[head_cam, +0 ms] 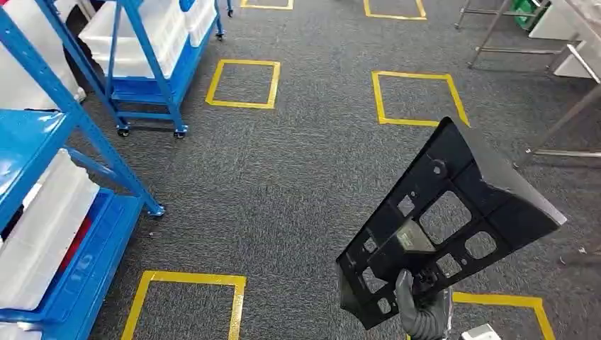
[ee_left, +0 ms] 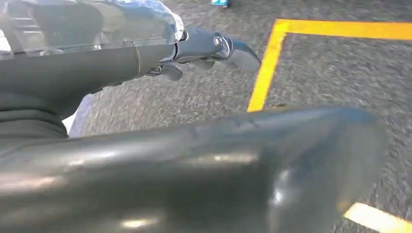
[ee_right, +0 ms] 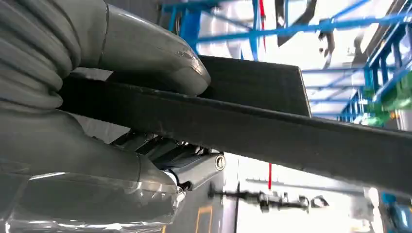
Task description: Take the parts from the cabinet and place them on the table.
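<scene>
Right hand (head_cam: pixel 423 306): thumb and fingers (ee_right: pixel 194 167) clamped on the lower edge of the black part (head_cam: pixel 453 212), thumb above the panel, fingers beneath.
Part: a perforated panel, tilted, rising away from the fingers over grey carpet (head_cam: pixel 298 177).
Left hand (ee_left: pixel 145 53): fingers (ee_left: pixel 233 51) loosely extended, holding nothing, over the floor.
Surroundings: yellow tape squares (head_cam: pixel 243 83) beyond the part; blue shelving carts (head_cam: pixel 42 212) to the left.
</scene>
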Robot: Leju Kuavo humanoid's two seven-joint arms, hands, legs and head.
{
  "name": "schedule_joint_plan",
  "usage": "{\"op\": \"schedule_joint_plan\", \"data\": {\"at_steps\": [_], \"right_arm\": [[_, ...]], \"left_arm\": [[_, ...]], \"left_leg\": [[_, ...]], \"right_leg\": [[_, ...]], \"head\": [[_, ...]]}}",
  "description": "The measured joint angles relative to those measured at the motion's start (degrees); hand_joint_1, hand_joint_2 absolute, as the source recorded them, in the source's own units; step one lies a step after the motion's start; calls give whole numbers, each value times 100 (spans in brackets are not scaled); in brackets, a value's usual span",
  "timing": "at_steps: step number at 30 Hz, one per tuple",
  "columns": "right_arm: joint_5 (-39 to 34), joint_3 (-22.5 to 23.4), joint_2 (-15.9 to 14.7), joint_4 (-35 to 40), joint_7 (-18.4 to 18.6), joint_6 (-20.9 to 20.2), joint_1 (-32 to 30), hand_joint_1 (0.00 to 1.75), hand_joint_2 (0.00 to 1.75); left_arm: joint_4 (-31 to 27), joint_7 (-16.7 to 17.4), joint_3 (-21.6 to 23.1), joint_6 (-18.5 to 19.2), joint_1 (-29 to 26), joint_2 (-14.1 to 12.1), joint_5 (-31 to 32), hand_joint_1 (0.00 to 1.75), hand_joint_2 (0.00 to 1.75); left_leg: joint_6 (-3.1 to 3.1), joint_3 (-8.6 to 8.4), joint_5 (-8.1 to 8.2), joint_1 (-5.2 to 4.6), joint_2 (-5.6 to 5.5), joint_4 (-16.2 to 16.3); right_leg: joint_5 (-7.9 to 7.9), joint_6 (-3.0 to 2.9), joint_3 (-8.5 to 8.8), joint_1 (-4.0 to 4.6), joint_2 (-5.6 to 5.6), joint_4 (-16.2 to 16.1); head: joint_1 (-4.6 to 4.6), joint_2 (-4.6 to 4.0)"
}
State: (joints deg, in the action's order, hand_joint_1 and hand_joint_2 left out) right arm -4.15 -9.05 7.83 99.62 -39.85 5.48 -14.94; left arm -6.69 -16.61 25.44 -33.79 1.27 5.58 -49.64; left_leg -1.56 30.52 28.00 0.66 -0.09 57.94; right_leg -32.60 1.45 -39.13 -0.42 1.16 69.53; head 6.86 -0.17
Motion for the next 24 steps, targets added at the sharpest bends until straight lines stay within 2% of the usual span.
{"op": "schedule_joint_plan", "data": {"at_steps": [1, 2, 3, 4, 5, 6, 7, 8, 11, 12, 13, 14, 15, 16, 17, 18, 19, 21, 22, 23, 24], "right_arm": [[24, 15, -2, 11, 0, 7, -25, 175, 175], [29, 44, -5, 18, 0, 15, -57, 175, 175], [29, 68, -5, 20, 2, 22, -82, 175, 175], [29, 85, -11, 31, 2, 31, -103, 175, 175], [31, 101, -18, 59, 2, 40, -122, 175, 175], [51, 118, -22, 81, 2, 55, -132, 175, 175], [81, 131, -24, 103, 2, 70, -132, 175, 175], [120, 136, -26, 111, 4, 92, -128, 175, 175], [177, 138, -57, 144, 0, 166, -183, 175, 175], [201, 136, -59, 155, 0, 207, -194, 175, 175], [217, 140, -61, 162, -15, 256, -193, 175, 175], [221, 140, -64, 162, -11, 289, -171, 175, 175], [228, 140, -64, 162, -2, 335, -171, 175, 175], [236, 140, -68, 166, -4, 382, -179, 175, 175], [252, 140, -72, 168, -2, 424, -196, 175, 175], [284, 140, -74, 173, -2, 479, -220, 175, 175], [317, 140, -83, 182, -2, 538, -244, 175, 175], [400, 140, -99, 245, 0, 677, -280, 175, 175], [427, 140, -98, 256, -2, 722, -282, 175, 175], [446, 140, -98, 267, -2, 768, -279, 175, 175], [470, 140, -103, 293, 2, 815, -299, 175, 175]], "left_arm": [[0, -5, 7, 22, -3, -9, 0, 0, 0], [0, -15, 11, 39, -2, -20, 0, 0, 0], [0, -18, 11, 46, 3, -29, 0, 0, 0], [-2, -24, 13, 50, 11, -35, 0, 0, 0], [-11, -33, 15, 59, 15, -35, 0, 0, 0], [-20, -35, 20, 66, 19, -35, 0, 0, 0], [-31, -35, 22, 68, 19, -35, 0, 0, 0], [-33, -35, 22, 68, 16, -35, -2, 0, 0], [-61, -46, 29, 92, 52, -37, -7, 0, 0], [-81, -57, 33, 123, 56, -37, -18, 0, 0], [-81, -74, 33, 153, 50, -55, -20, 0, 0], [-81, -90, 33, 186, 36, -61, -20, 0, 0], [-81, -105, 35, 232, 25, -72, -20, 0, 0], [-81, -120, 39, 275, 11, -83, -20, 0, 0], [-81, -133, 44, 309, 5, -83, -20, 0, 0], [-81, -138, 46, 345, -2, -85, -26, 0, 0], [-81, -138, 46, 372, 4, -88, -46, 0, 0], [-81, -155, 44, 339, 13, -105, -90, 0, 0], [-83, -157, 44, 317, 24, -109, -90, 0, 0], [-83, -157, 44, 309, 23, -109, -90, 0, 0], [-83, -155, 46, 311, 45, -109, -85, 0, 0]], "left_leg": [[-8, 5, 5, -12, 95, 1], [-13, 12, 8, -22, 187, 4], [-15, 11, 11, -29, 271, 6], [-15, 9, 18, -37, 348, 7], [-13, -3, 27, -46, 427, 8], [-6, -23, 40, -54, 498, 7], [14, -41, 52, -67, 547, 7], [51, -40, 74, -99, 605, 22], [105, -90, 81, -95, 801, -13], [153, -76, 134, -97, 757, 26], [181, -53, 221, -70, 437, 148], [201, 91, 434, -51, 195, 472], [215, 292, 669, -41, 90, 913], [229, 505, 864, -38, 58, 1368], [244, 677, 959, -33, 57, 1727], [254, 723, 895, -24, 57, 1803], [257, 642, 726, -12, 54, 1614], [268, 224, 182, 31, -28, 681], [282, 44, 16, 68, -231, 250], [283, -6, 121, 61, -498, 145], [218, 20, 111, 61, -449, 152]], "right_leg": [[-154, 10, -181, -8, -50, 393], [-212, 16, -295, -13, -68, 652], [-139, 17, -274, -14, -81, 639], [38, 6, -131, -15, -102, 384], [297, -21, 159, -9, -156, -136], [515, -65, 486, 14, -306, -705], [501, -120, 679, 77, -661, -1085], [513, -156, 680, 119, -642, -1115], [535, -206, 637, 134, -411, -1131], [594, -253, 692, 40, -320, -1213], [609, -261, 696, 50, -276, -1230], [620, -292, 687, 37, -205, -1229], [618, -304, 684, 36, -144, -1229], [619, -308, 680, 37, -67, -1228], [620, -309, 678, 37, 21, -1222], [621, -308, 682, 35, 116, -1215], [620, -305, 688, 27, 200, -1201], [597, -262, 690, 3, 384, -1149], [577, -227, 677, -11, 462, -1103], [558, -174, 624, 17, 517, -1049], [572, -139, 581, -9, 576, -1029]], "head": [[0, 0], [2, 0], [0, 0], [0, 0], [0, 0], [0, 0], [0, 0], [2, 0], [2, 0], [2, 0], [2, 0], [2, 0], [2, 0], [2, 0], [2, -2], [2, 0], [2, 0], [2, 0], [2, -2], [2, 0], [2, 0]]}}
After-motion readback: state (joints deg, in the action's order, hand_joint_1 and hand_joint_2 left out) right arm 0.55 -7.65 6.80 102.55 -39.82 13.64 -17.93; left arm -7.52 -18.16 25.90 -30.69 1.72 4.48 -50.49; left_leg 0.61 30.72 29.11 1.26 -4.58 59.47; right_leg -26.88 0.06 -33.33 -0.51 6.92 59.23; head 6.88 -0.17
